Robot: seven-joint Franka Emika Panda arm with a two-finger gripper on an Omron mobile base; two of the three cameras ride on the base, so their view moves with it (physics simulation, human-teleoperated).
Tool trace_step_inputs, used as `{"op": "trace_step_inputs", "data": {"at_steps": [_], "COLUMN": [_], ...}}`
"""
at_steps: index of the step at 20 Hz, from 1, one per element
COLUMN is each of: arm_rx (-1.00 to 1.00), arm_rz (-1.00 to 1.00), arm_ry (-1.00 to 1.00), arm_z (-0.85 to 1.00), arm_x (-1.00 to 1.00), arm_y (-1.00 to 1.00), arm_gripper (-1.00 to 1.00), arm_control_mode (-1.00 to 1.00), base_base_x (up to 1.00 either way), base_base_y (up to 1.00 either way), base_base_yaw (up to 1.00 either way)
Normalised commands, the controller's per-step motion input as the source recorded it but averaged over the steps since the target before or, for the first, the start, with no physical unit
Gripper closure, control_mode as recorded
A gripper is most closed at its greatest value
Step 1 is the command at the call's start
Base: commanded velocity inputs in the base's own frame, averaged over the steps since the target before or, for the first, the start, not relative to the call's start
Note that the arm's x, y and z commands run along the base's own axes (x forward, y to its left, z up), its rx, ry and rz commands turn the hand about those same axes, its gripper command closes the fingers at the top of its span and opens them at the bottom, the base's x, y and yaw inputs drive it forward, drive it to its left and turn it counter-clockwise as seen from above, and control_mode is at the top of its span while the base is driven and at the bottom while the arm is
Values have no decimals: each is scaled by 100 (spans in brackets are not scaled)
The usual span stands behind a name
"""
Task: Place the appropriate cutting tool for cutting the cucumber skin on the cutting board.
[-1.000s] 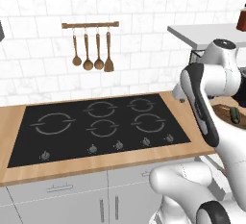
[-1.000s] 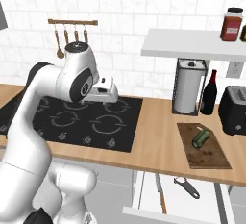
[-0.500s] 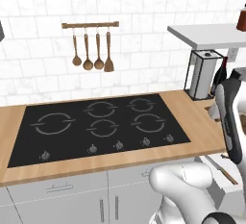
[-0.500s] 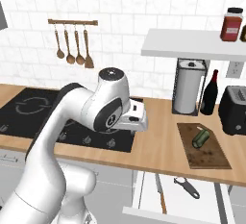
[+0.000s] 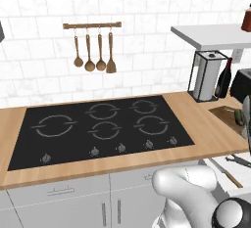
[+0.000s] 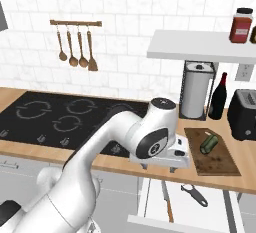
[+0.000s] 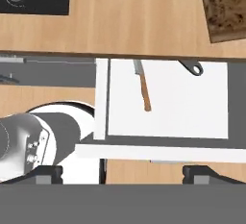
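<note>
Peeler [image 6: 192,194] in open drawer [image 6: 150,204], below and right of gripper [image 6: 172,166]

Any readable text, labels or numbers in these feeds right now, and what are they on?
None can be read.
Red-brown jar with black lid on the white shelf: no legible label.
Dark wine bottle: no legible label.
Black glass stovetop: only ring marks and knobs, no numbers.

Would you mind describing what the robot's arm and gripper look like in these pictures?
The arm is glossy white with rounded, bulbous links and dark grey round caps at the joints. Its hand is a white boxy block. The gripper has two small dark finger tips. No cables or markings are visible.
</note>
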Motion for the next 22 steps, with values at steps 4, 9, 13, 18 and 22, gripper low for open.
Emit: {"op": "trace_step_inputs", "data": {"at_steps": [4,9,13,18,22], "arm_rx": [8,0,4,14,13], "arm_rz": [-2,0,0,0,0], "arm_ry": [9,10,13,10,11], "arm_z": [-84,-85,-97,-68,-51], "arm_x": [-1,0,0,1,11], "arm_y": [-41,-27,-42,-45,-23], "arm_gripper": [-100,-100,-100,-100,-100], "arm_control_mode": [-100,-100,-100,-100,-100], "base_base_x": [0,0,0,0,0], "base_base_y": [0,0,0,0,0], "base_base_yaw": [0,0,0,0,0]}}
